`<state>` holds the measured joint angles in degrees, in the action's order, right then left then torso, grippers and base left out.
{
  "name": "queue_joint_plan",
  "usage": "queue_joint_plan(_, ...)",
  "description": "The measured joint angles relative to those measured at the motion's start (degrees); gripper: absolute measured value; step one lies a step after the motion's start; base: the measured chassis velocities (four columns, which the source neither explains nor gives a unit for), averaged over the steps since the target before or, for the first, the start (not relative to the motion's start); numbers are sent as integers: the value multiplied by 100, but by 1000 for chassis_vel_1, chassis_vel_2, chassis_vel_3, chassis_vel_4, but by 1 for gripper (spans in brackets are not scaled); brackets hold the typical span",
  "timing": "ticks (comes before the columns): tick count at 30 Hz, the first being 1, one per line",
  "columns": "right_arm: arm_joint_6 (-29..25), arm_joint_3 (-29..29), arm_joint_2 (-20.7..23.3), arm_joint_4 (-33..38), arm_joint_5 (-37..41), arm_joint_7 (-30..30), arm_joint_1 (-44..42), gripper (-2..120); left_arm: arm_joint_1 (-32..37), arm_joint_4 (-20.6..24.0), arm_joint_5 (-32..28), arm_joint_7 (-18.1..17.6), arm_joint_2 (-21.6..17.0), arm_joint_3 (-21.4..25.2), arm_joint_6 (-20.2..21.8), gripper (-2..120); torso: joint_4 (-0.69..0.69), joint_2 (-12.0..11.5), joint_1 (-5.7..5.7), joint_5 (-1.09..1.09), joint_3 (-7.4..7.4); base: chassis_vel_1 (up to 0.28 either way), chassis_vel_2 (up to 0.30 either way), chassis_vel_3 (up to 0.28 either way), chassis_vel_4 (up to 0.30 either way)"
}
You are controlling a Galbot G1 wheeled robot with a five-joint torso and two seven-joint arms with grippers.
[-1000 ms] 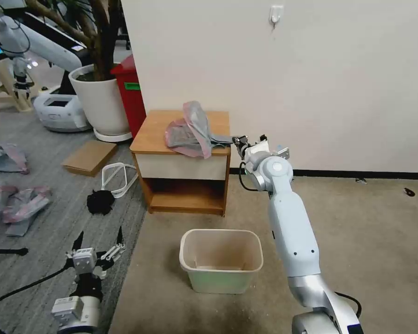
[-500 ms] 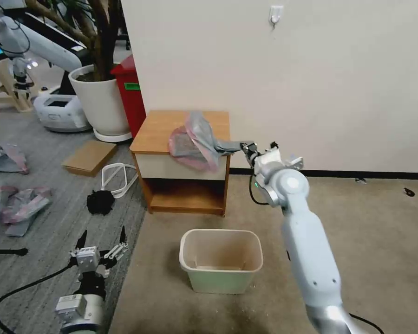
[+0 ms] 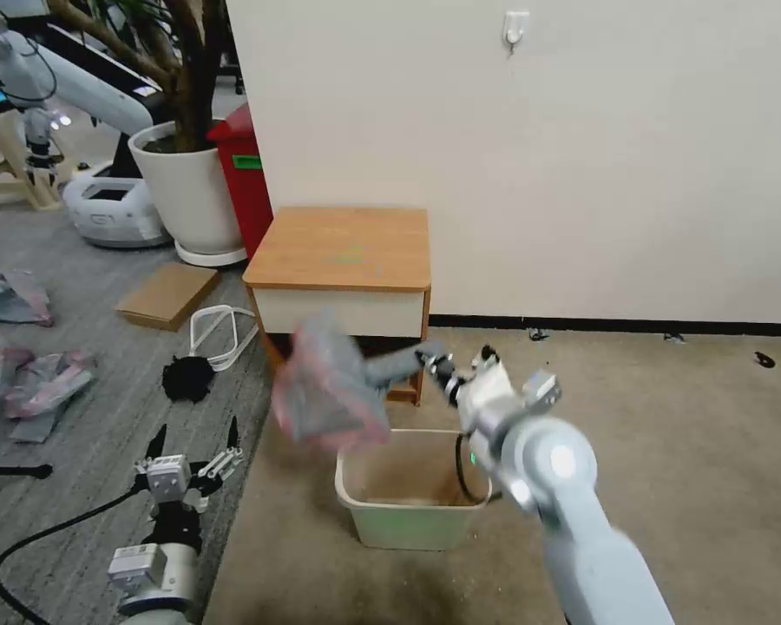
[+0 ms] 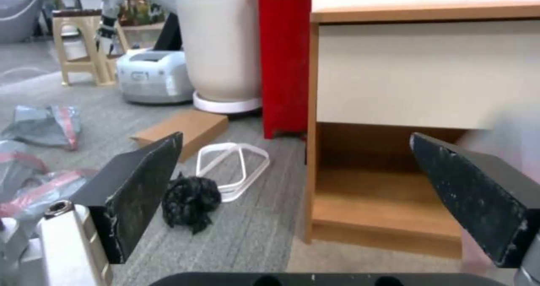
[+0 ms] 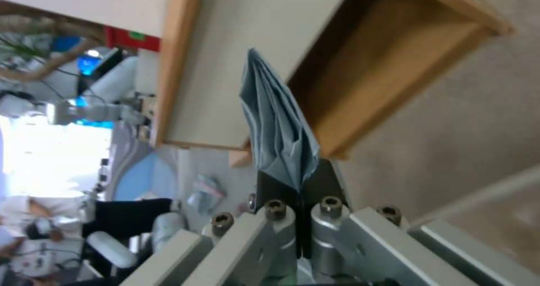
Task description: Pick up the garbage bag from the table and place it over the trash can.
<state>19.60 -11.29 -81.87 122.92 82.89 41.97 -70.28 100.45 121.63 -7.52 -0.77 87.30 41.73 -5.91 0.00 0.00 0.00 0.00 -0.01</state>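
Lifted clear of the tabletop: garbage bag clenched by the right hand, dangling at 10 o'clock of the trash can, unspread; left hand released, idle.

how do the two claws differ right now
The left claw is open, holding nothing, well above the grey carpet. The right claw is shut on the garbage bag, pinching a gathered corner, and is raised over the trash can in front of the table. Both have dark fingers.
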Motion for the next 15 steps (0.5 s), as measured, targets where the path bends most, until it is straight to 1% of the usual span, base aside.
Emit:
queue_joint_plan(6, -11, 90, -18, 58, -313, -45, -342, 0, -13, -2, 0, 0, 20, -9, -1, 100, 0, 0, 0, 0, 0, 0, 0, 0, 0)
queue_joint_plan(9, -76, 195, -1, 36, -735, -180, -549, 0, -31, -3, -1, 0, 20, -18, -1, 100, 0, 0, 0, 0, 0, 0, 0, 0, 0)
queue_joint_plan(11, -103, 225, 4, 17, -813, -203, -582, 0, -34, -7, -1, 0, 20, -21, -1, 100, 0, 0, 0, 0, 0, 0, 0, 0, 0)
queue_joint_plan(13, -197, 336, -5, -61, -1178, -274, -707, 0, -43, -28, 1, 0, 41, -49, -2, 100, 0, 0, 0, 0, 0, 0, 0, 0, 0)
queue_joint_plan(15, -246, 394, -19, -90, -1315, -284, -759, 0, -44, -37, 4, 0, 53, -62, -2, 100, 0, 0, 0, 0, 0, 0, 0, 0, 0)
